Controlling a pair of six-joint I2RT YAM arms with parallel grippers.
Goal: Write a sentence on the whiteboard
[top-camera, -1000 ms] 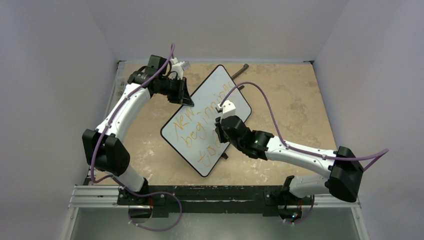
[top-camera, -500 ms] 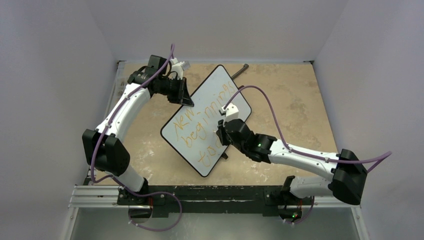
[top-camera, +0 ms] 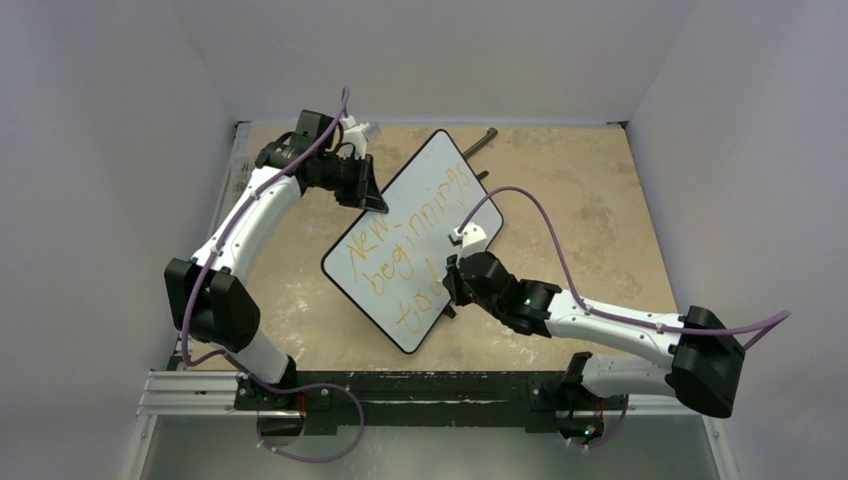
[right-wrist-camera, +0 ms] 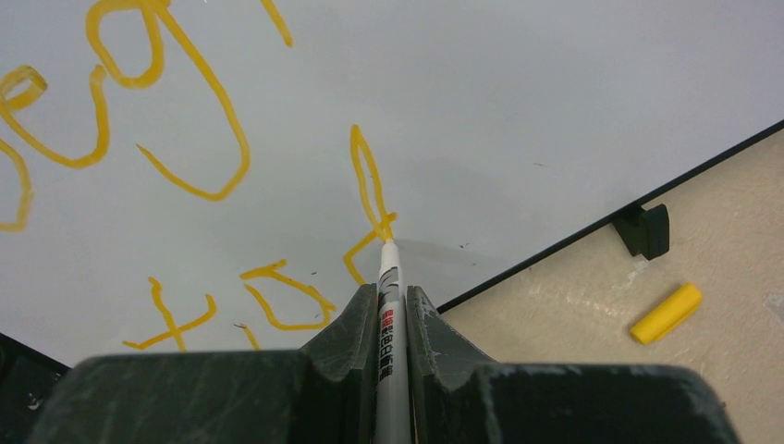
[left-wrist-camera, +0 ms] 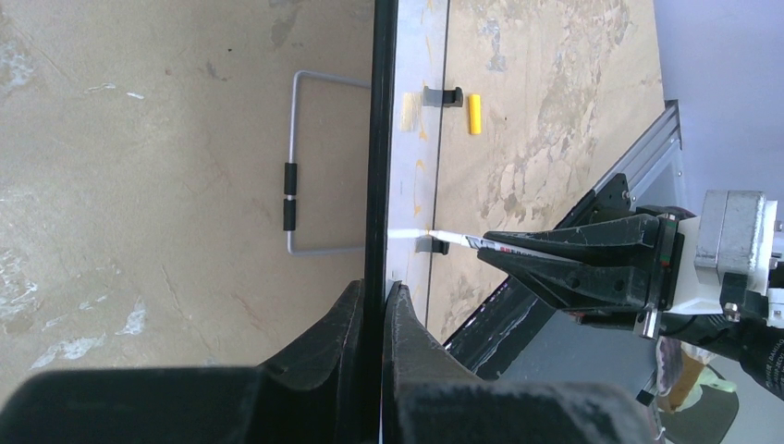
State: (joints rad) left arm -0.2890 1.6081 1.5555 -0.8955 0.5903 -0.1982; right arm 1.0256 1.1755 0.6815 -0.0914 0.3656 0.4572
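Note:
The whiteboard [top-camera: 432, 160] lies tilted on the table, white with a thin black rim. The orange sentence [top-camera: 400, 262] runs in three slanted lines: "New", "beginnings" and "tod". My left gripper [top-camera: 372, 196] is shut on the board's far left edge, its jaws pinching the rim [left-wrist-camera: 379, 139] in the left wrist view [left-wrist-camera: 374, 289]. My right gripper [top-camera: 450, 285] is shut on a white pen [right-wrist-camera: 390, 305]. The pen's tip touches the board at the foot of the "d" stroke [right-wrist-camera: 381, 222], near the board's near right edge. The pen [left-wrist-camera: 453, 239] also shows in the left wrist view.
A yellow pen cap [right-wrist-camera: 666, 313] lies on the tan table just off the board's edge, also in the left wrist view [left-wrist-camera: 474, 114]. A wire stand [left-wrist-camera: 291, 157] sits behind the board. A dark rod [top-camera: 480, 142] lies at the board's far corner. Grey walls enclose the table.
My right gripper has moved with the pen toward the near right along the third line, adding orange strokes. The left gripper and the board have not moved.

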